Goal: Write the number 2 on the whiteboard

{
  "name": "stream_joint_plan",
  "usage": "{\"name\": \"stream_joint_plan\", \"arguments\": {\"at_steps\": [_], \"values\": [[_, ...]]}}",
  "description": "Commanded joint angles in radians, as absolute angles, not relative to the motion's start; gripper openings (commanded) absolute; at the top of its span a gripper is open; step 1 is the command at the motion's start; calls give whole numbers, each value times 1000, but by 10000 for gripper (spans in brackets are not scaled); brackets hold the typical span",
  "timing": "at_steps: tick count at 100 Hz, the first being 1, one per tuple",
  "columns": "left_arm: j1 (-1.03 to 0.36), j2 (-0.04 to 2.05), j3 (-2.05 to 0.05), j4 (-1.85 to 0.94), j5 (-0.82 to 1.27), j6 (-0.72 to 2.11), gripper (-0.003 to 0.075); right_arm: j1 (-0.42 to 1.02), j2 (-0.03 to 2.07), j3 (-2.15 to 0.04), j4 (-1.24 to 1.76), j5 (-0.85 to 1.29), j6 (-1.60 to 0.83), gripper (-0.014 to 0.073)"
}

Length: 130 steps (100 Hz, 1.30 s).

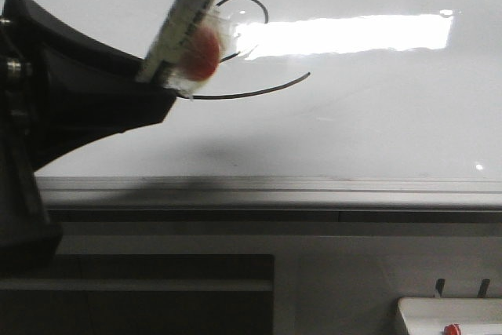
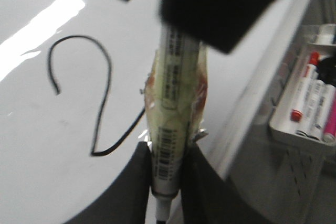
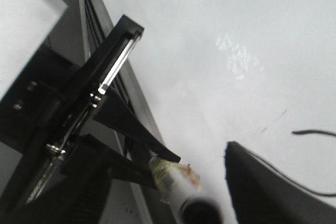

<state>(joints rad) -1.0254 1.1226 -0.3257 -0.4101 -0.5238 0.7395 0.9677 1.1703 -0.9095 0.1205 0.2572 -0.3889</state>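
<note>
Left claw (image 2: 167,177) clamps the marker (image 2: 176,108) beside the number 2 (image 2: 100,103).

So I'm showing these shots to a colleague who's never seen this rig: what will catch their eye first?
Probably the black number 2 drawn on the glossy whiteboard, just beside a bright glare strip. Next, the marker clamped in the left gripper, wrapped in tape with a red patch and crossing the numeral in the front view. Off the board's edge, a small tray holds spare markers.
</note>
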Motion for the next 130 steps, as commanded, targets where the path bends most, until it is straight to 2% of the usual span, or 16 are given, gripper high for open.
{"name": "stream_joint_plan", "arguments": {"at_steps": [1,11,27,42,55,80,121,130], "values": [[-1030,1112,-352,-690,-719,730,-20,959,1130,-944,104,94,-400,566],[-1026,1112,-371,-963,-758,730,-20,953,1099,-944,104,67,-400,547],[-981,1112,-442,-1095,-584,730,-20,953,1072,-944,104,91,-400,513],[-895,1112,-499,-1299,-515,730,-20,953,1066,-944,104,118,-400,514],[-774,1112,-522,-1298,-265,730,-20,953,1066,-944,105,139,-400,514],[-584,1142,-543,-1274,-22,730,-20,953,1066,-944,117,144,-400,514],[-563,1164,-555,-1227,14,730,-20,953,1066,-944,117,145,-400,514],[-563,1162,-555,-1208,32,730,9,953,1066,-944,117,150,-400,514]]}}
